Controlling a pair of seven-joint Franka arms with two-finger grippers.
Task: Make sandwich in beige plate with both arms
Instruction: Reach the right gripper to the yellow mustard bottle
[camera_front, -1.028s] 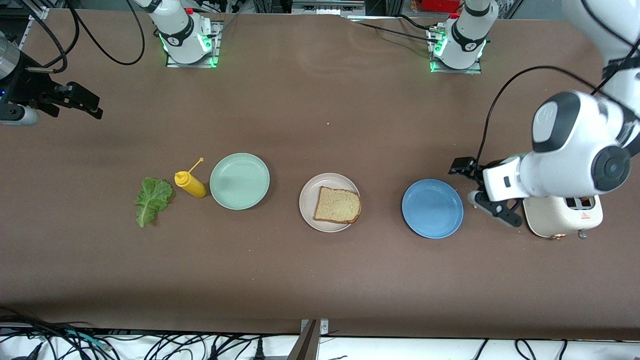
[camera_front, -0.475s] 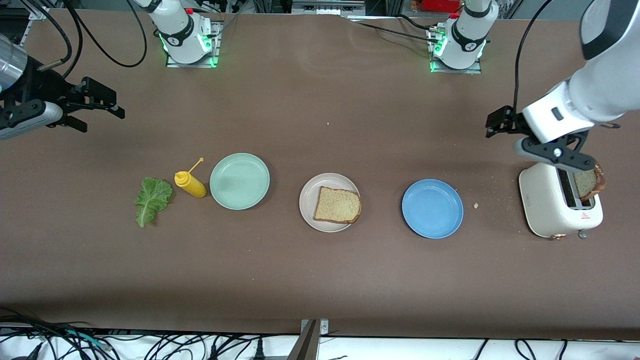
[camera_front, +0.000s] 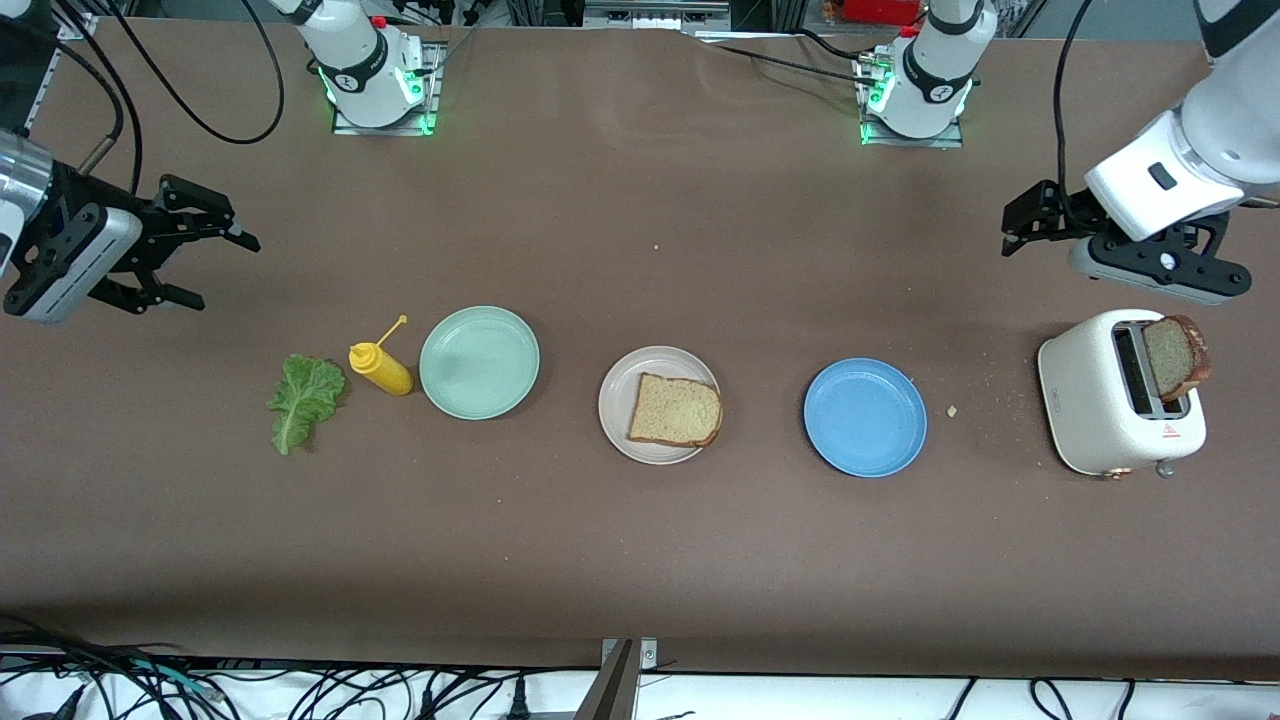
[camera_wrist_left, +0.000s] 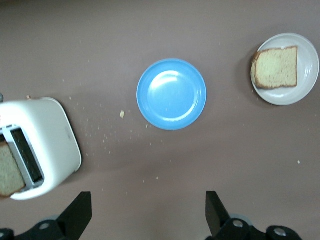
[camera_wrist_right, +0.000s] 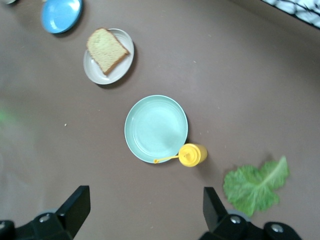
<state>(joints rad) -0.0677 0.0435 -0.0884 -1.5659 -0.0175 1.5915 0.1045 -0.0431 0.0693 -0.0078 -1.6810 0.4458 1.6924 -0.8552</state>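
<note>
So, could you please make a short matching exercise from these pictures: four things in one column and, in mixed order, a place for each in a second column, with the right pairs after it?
Things
1. toast slice
2. second toast slice
3. lettuce leaf
4. mustard bottle

Places
A. standing in a slot of the toaster
B. flat on the table, at the right arm's end of the row
C. lying on the beige plate
D. between the lettuce leaf and the mint-green plate

Pairs: 1-C, 2-A, 3-B, 4-D
</note>
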